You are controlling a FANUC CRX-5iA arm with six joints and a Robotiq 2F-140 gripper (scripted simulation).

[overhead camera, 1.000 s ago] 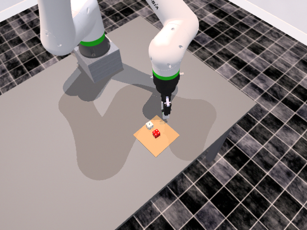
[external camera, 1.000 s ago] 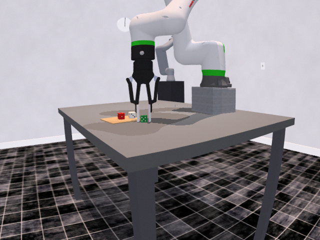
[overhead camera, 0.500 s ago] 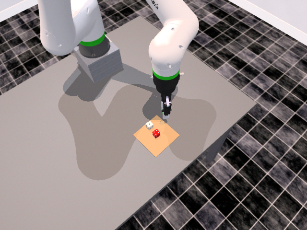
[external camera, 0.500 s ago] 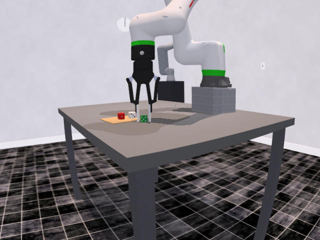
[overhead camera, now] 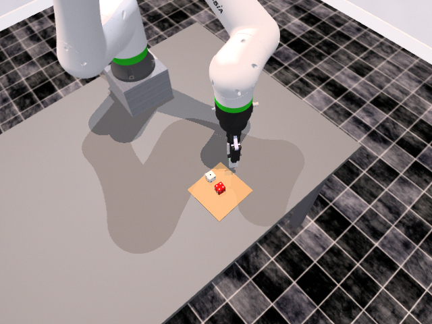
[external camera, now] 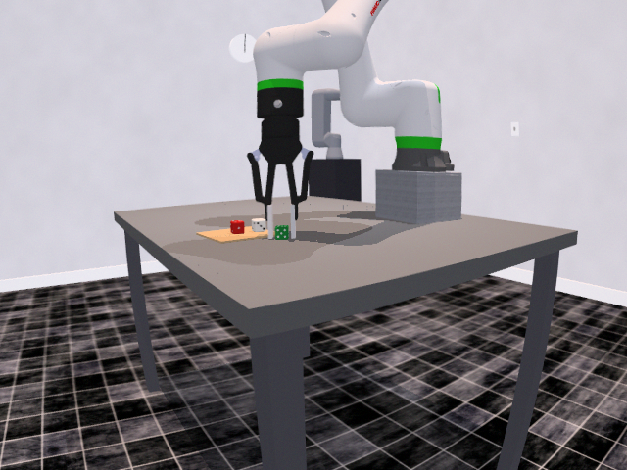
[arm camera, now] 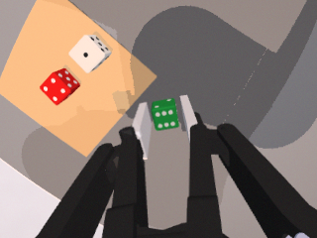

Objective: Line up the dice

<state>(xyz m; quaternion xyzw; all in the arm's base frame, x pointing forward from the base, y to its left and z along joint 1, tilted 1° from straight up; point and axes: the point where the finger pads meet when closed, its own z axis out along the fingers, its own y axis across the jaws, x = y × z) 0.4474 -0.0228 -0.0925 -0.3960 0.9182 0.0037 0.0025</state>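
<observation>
Small white die (overhead camera: 210, 175) and small red die (overhead camera: 219, 187) sit on the flat orange square mat (overhead camera: 223, 207). Small green die (arm camera: 164, 114) rests on the grey table (overhead camera: 69, 216), just off the mat. The black claw (arm camera: 165, 119) straddles it, part-open, not yet clamped. Left: grip, place it.

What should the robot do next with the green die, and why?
Probably close the end effector on the green die: the fingers straddle it with small gaps, and it sits on the table beside the mat holding the white die and red die.
</observation>
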